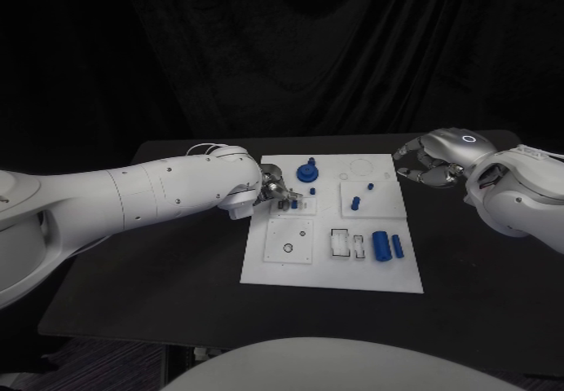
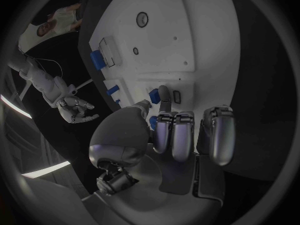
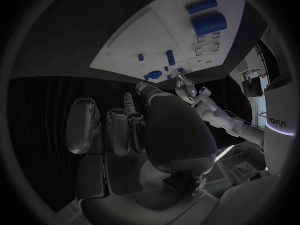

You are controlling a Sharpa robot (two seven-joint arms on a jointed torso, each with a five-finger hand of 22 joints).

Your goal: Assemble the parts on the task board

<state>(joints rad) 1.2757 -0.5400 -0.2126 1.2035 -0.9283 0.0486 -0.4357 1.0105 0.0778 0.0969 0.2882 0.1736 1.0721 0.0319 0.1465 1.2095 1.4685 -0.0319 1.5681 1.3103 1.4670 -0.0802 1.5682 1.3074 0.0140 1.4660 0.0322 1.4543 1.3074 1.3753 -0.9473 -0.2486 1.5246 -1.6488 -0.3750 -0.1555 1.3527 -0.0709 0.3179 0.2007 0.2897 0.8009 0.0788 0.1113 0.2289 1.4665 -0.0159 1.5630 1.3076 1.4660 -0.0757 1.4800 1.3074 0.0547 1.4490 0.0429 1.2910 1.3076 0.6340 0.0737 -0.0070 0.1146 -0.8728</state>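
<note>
Your left hand (image 1: pixel 266 189) is down at the left edge of the task board (image 1: pixel 332 273). Its fingertips (image 2: pixel 164 92) reach onto the white plate next to a small blue part (image 2: pixel 154 94). In the left wrist view, one finger and the thumb come close on each side of that little piece. I cannot tell if they really pinch it or only touch it. The other fingers are curled in, close together.

Here is what could go wrong. The small blue part is tiny and your fingers are big. If you squeeze off to one side, it could pop out and roll away. If you push down too hard, the whole board could slide on the black table (image 1: pixel 165 269). The blue knob (image 1: pixel 308 172) stands just beside your fingers, so a wide move could bump it.

Your right hand (image 1: pixel 428 161) hangs in the air by the far right corner of the board. It holds nothing, and its fingers are bent in, all but shut. It touches no part.

More blue pieces wait on the board. A thick blue cylinder (image 1: pixel 381 244) and a thin blue bar (image 1: pixel 398 246) lie side by side near the right edge, well apart from both hands.
</note>
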